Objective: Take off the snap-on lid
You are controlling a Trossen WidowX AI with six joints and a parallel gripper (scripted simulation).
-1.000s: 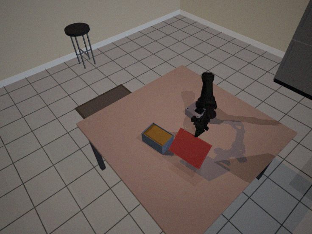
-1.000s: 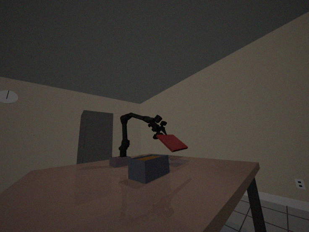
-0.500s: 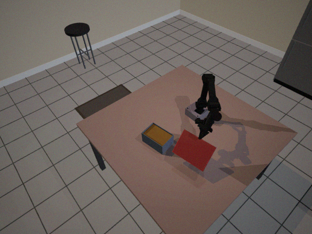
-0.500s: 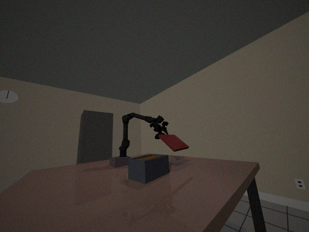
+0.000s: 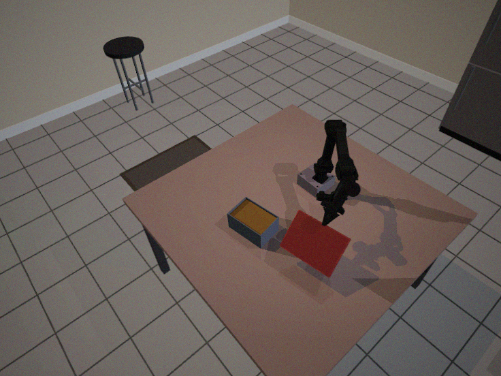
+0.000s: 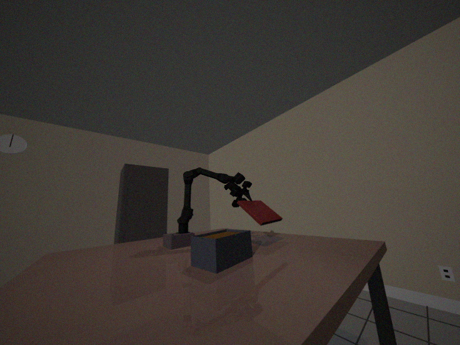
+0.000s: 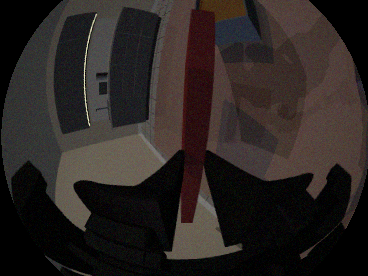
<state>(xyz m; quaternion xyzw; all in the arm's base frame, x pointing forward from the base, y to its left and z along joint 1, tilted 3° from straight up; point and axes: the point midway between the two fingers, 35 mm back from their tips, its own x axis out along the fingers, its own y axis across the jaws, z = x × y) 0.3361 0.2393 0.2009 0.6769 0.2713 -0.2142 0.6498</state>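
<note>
The grey-blue storage box [image 5: 252, 222] [image 6: 220, 249] [image 7: 230, 13] stands open on the table, its orange inside showing. My gripper [image 5: 327, 220] [image 6: 242, 200] [image 7: 194, 154] is shut on one edge of the red lid [image 5: 315, 242] [image 6: 260, 212] [image 7: 198, 108]. The lid hangs tilted in the air beside the box, clear of it and well above the table [image 5: 250, 303] [image 6: 148, 297]. In the wrist view the lid shows edge-on between the fingers.
The arm's grey base [image 5: 311, 180] [image 6: 174, 240] stands behind the box. A stool [image 5: 125, 48] and a dark cabinet [image 5: 477, 101] [image 6: 142, 202] stand on the tiled floor, away from the table. A dark mat [image 5: 165, 161] lies on the floor by the table's far edge.
</note>
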